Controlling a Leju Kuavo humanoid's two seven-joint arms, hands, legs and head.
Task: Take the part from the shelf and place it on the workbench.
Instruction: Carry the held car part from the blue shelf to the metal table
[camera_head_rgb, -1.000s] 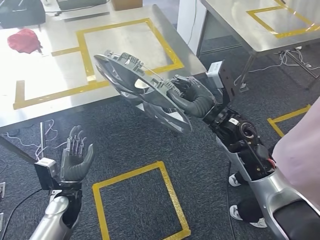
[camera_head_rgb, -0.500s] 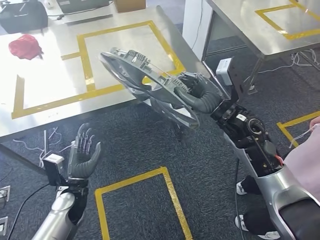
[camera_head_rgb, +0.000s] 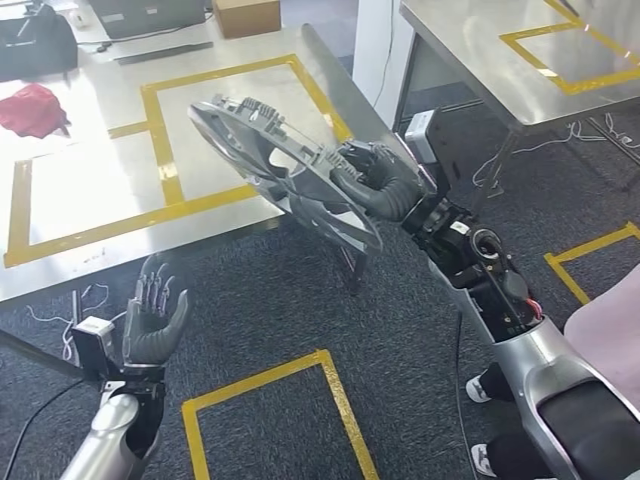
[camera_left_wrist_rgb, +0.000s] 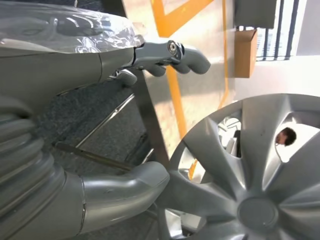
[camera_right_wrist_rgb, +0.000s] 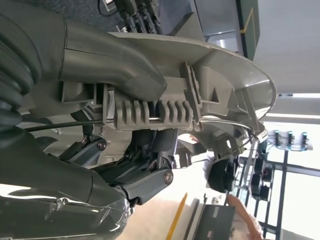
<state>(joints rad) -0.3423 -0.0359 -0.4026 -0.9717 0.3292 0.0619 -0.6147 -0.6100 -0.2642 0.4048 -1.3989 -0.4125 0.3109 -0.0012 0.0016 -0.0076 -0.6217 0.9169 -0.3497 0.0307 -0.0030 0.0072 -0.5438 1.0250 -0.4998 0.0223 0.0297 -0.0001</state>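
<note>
Change: since half a second ago the whole head view has shifted, so the camera moved; against the tabletop (camera_head_rgb: 90, 190) the part (camera_head_rgb: 283, 170) now reaches further over its near edge, and the left hand (camera_head_rgb: 153, 320) sits a little lower in the picture.
Part: a grey spoked wheel cover, tilted, carried in the air, its far side over the yellow-taped square (camera_head_rgb: 162, 165) and its near side out past the table edge.
Right hand (camera_head_rgb: 377, 180): fingers clamped on the cover's near rim, thumb over the ribbed back (camera_right_wrist_rgb: 151, 112).
Left hand: palm up, fingers apart, holding nothing, low beside the tabletop, well apart from the part.
Step in hand: carrying the cover to the workbench. My judgement: bring it wholly over the taped square, level it, lower until it rests, then let go; a one-sided rim grip may let it swing.
Hard to make out: how deep the fingers hook under the rim; whether the cover clears the tabletop; a person's sleeve (camera_head_rgb: 611, 335) is cut off at the right edge.
</note>
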